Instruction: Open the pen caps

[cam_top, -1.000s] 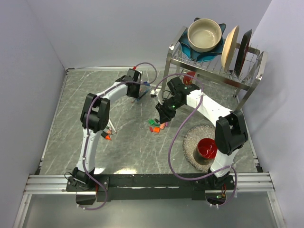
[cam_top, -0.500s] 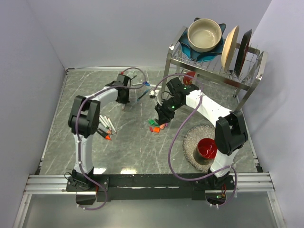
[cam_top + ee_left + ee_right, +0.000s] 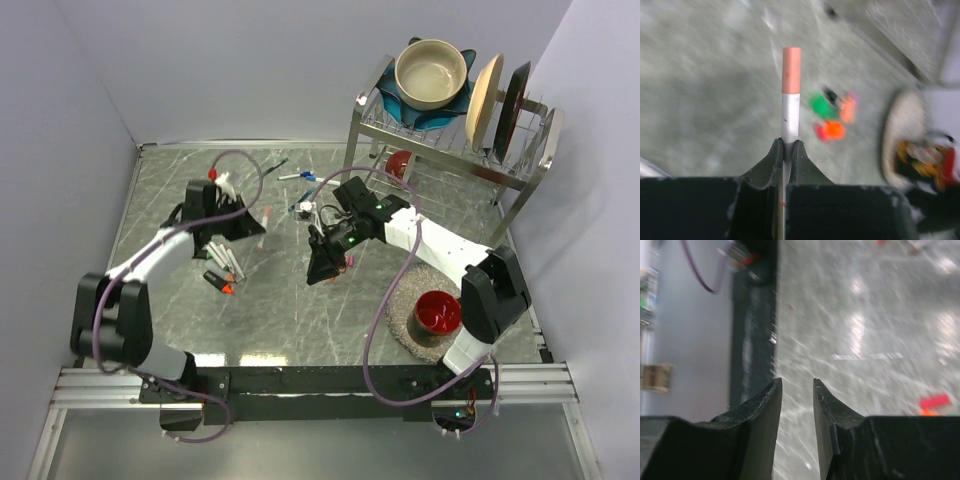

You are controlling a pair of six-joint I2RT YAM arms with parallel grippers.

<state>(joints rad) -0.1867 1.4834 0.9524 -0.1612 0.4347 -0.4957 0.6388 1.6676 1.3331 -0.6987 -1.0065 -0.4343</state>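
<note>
one orange cap (image 3: 791,70) sits on the white marker (image 3: 790,117) clamped in the left gripper (image 3: 786,146), the right gripper (image 3: 797,385) hangs narrowly parted and empty, and loose pen caps (image 3: 822,106) cluster at the middle of the bench (image 3: 280,310).

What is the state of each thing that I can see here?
left tool: shut on the marker
marker: held, capped
orange cap: on the marker's end
right tool: open, empty
loose caps: off, lying on the table
red cup: upright on the round mat
</note>
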